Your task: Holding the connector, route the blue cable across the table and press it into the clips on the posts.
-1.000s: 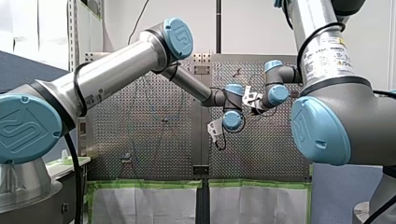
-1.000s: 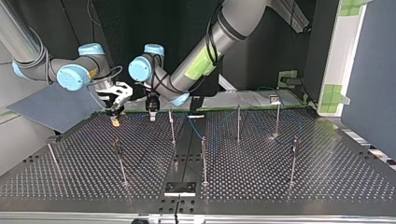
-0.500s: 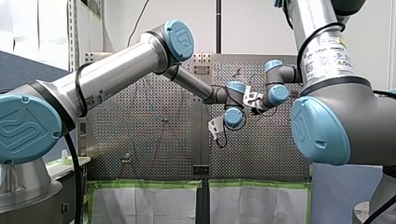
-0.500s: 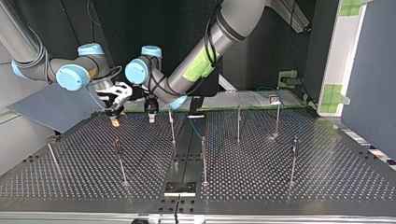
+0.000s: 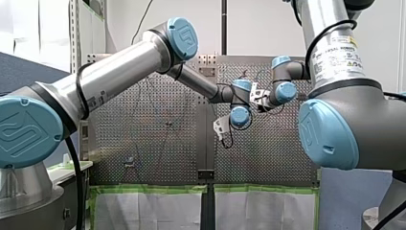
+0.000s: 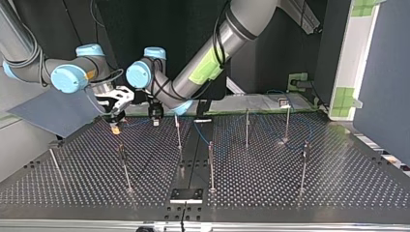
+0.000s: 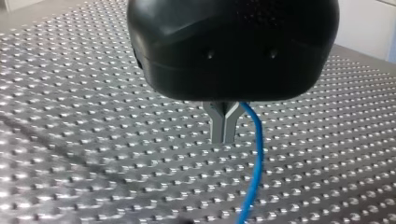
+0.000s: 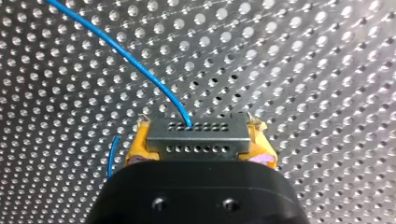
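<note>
Shiny perforated metal table (image 8: 327, 70), glossy blue cable (image 8: 140, 69)

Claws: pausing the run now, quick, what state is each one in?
Left claw: closed, blue cable running alongside it.
Right claw: closed on the connector.

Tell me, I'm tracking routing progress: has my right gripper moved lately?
Yes, slightly: in the top view, my right gripper went toward the view's left, away from the middle post.
</note>
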